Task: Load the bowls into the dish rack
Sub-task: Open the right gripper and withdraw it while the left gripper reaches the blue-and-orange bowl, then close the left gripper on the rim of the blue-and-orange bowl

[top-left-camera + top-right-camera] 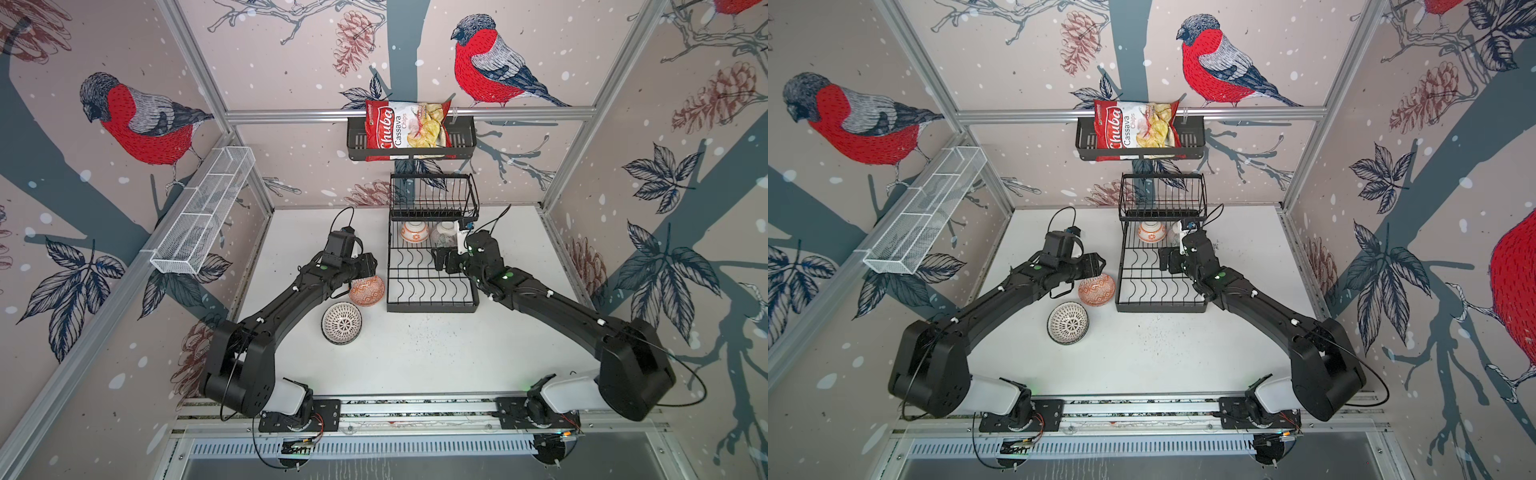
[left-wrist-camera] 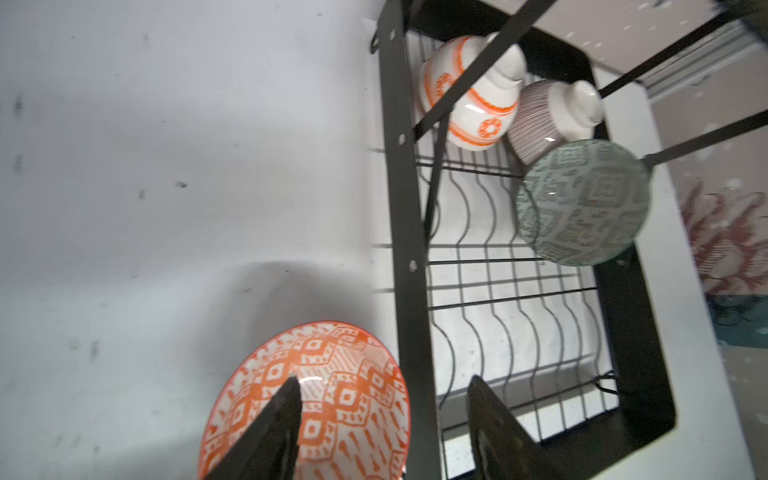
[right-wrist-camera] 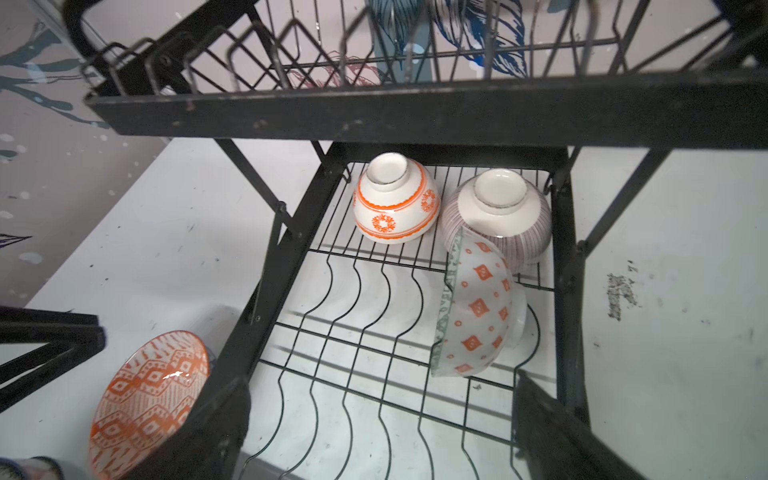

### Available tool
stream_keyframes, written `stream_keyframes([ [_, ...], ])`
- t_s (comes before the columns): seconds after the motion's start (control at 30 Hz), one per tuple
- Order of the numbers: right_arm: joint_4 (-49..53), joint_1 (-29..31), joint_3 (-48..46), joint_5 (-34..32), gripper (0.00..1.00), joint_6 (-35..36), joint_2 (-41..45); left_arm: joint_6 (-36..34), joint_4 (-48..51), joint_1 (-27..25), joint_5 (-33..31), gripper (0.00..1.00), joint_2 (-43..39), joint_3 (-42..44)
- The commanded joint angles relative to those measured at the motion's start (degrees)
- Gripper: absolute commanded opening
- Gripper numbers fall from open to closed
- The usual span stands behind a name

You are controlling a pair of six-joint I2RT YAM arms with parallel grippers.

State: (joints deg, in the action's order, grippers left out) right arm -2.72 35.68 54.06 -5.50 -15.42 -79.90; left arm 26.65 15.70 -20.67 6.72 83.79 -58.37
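Three bowls already sit in the lower level of the dish rack (image 1: 432, 308). The orange flower bowl (image 3: 395, 199) and the pink-lined bowl (image 3: 498, 216) are set upside down at the back, most likely so that water can run off them. The bowl with a green inside (image 3: 478, 307) is stood on its edge between the wavy wires, just beside the pink-lined bowl, and it looks to be kept from rolling by those wires. Two bowls are left on the surface (image 1: 415, 357). The orange zigzag bowl (image 1: 366, 291) is found right beside the rack's left side, and the black-and-white dotted bowl (image 1: 342, 323) a bit nearer the front. The left end effector (image 2: 382, 380) is held about half open over the orange zigzag bowl. One finger is placed above the inside and the other out past the rim, probably so the rim can be pinched next; nothing is gripped yet. The right end effector (image 3: 380, 380) is held wide open well above the rack's wires, just short of the bowl with a green inside, and nothing is held in it.
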Motion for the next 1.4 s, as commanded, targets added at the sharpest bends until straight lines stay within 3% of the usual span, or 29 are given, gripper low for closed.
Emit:
stream_keyframes([
  [0.0,-3.0,0.5,-0.9,2.2,0.97,1.4,1.0,-0.1,7.2,0.2,-6.9,0.62,2.0,-2.2],
  [0.27,-3.7,0.7,-1.9,2.7,0.98,1.5,1.2,-1.6,11.8,0.3,-8.4,0.57,4.8,-4.2],
  [0.5,-4.6,1.0,-2.7,2.9,0.98,1.7,1.0,-3.3,18.5,0.3,-13.3,0.57,6.7,-7.0],
  [0.7,-5.4,1.2,-3.4,3.3,0.98,1.8,1.2,-4.9,18.7,0.3,-13.0,0.56,9.1,-7.8],
  [0.9,-5.8,1.1,-3.8,3.3,0.98,2.2,1.7,-5.0,20.3,0.5,-16.9,0.54,12.3,-9.1],
  [1.37,-6.2,1.2,-3.8,3.6,0.98,2.2,1.7,-7.4,18.1,0.8,-14.1,0.46,18.8,-10.0],
])
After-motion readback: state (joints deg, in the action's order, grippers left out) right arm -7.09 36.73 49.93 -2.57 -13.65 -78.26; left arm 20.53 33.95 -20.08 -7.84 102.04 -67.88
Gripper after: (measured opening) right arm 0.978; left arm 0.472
